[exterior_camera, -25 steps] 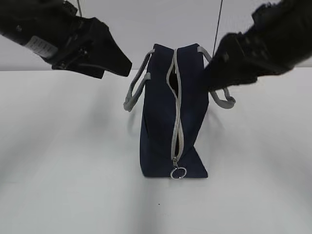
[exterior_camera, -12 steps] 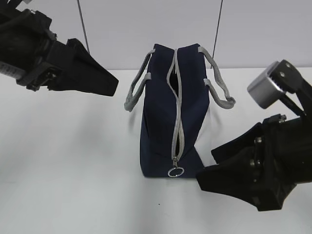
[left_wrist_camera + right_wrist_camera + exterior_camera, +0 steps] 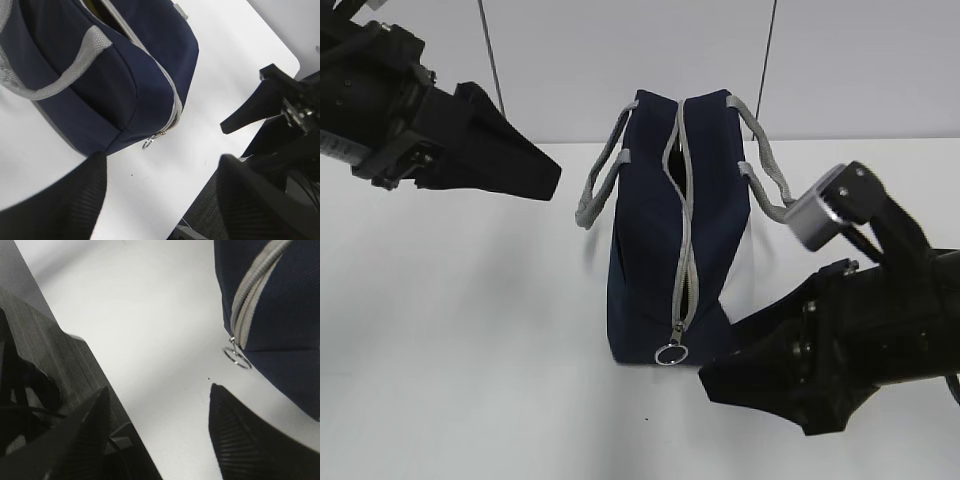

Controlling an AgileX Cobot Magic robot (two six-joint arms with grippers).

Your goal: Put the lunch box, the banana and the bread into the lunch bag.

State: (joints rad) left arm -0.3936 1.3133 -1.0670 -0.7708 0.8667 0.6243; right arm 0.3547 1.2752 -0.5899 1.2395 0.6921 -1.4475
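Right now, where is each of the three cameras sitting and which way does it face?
Exterior view: in front of the table, slanting down at the lunch bag, with the left end effector and right end effector either side.
Left wrist view: above the left end effector, aimed down at the bag's side and ring pull; both fingers frame it, spread.
Right wrist view: low beside the bag's near end, looking across the table; spread fingers show.
All three share the ring pull.

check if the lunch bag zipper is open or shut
Open. On the lunch bag the grey zipper gapes near the top, and its ring pull hangs at the bottom end.
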